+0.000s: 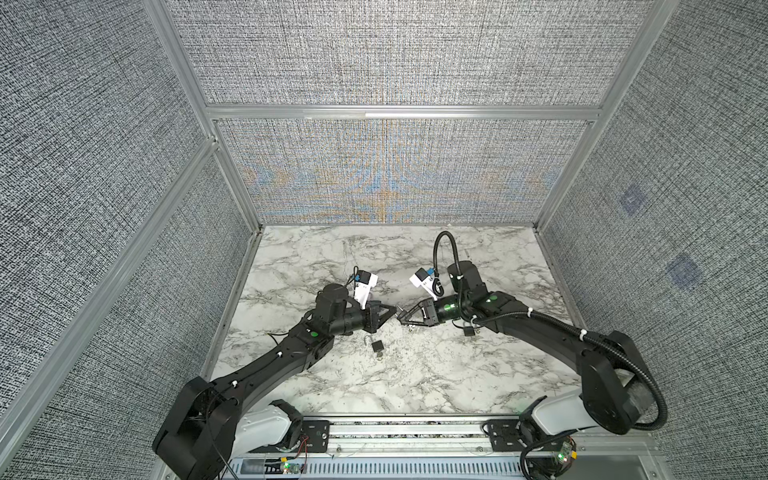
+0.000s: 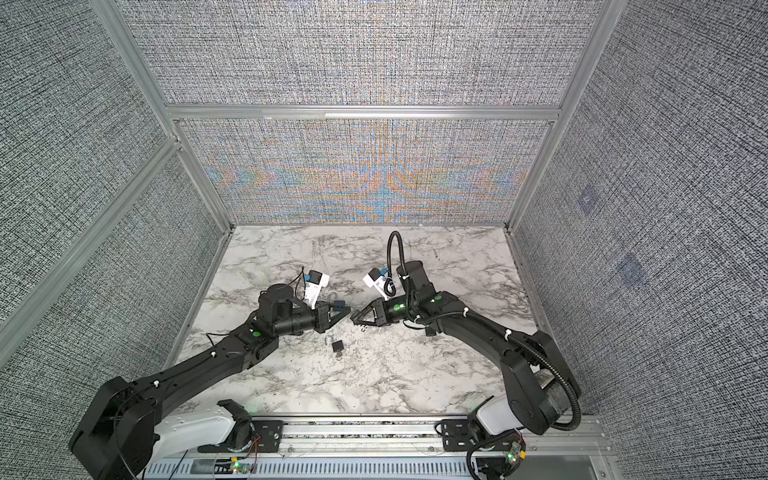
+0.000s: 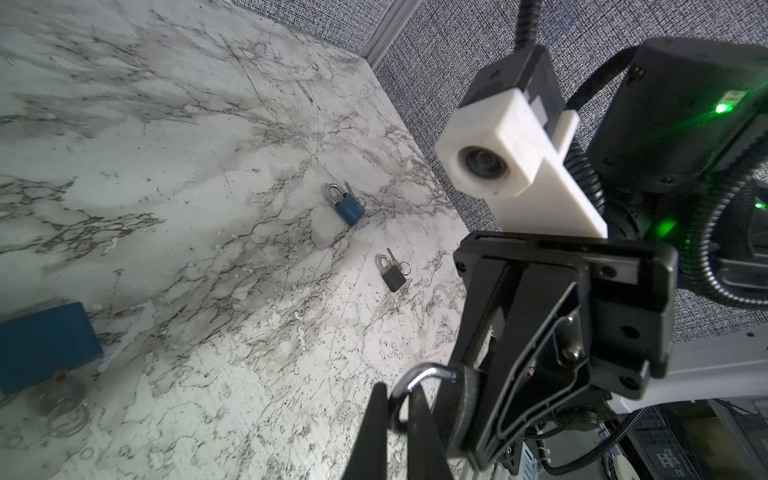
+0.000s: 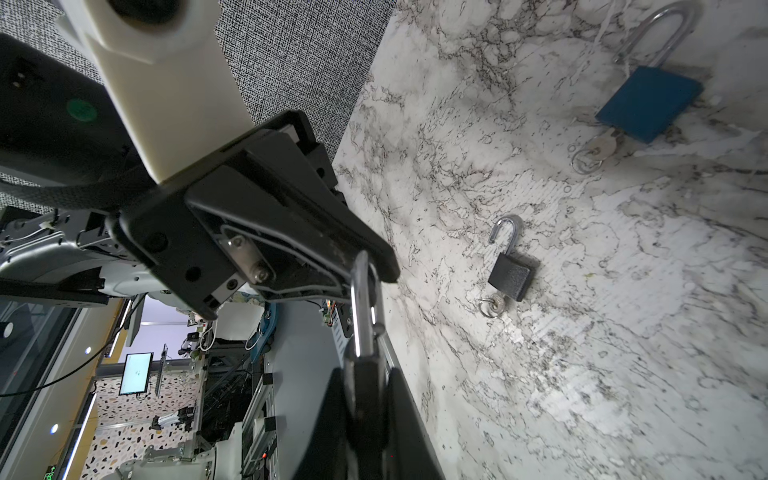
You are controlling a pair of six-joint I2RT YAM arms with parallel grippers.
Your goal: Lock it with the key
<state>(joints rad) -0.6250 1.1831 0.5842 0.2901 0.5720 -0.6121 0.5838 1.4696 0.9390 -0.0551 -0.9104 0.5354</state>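
As far as blur allows counting, five padlocks and two claws show. Nearest, before the held padlock (image 4: 361, 316), an open black padlock (image 1: 377, 345) lies on the worktop (image 1: 436, 374), key (image 4: 493, 306) inserted. The held padlock spans level, shackle in the pinched left claw (image 1: 392, 309), body in the clamped right claw (image 1: 401, 321). Behind it lies a large blue padlock (image 2: 339, 303); rightward, a small blue padlock (image 3: 350, 210) and a small black padlock (image 3: 393, 277).

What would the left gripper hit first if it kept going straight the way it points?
The padlock whose shackle the left gripper pinches; right behind it, the right gripper, facing tip to tip and apparently gripping the body.
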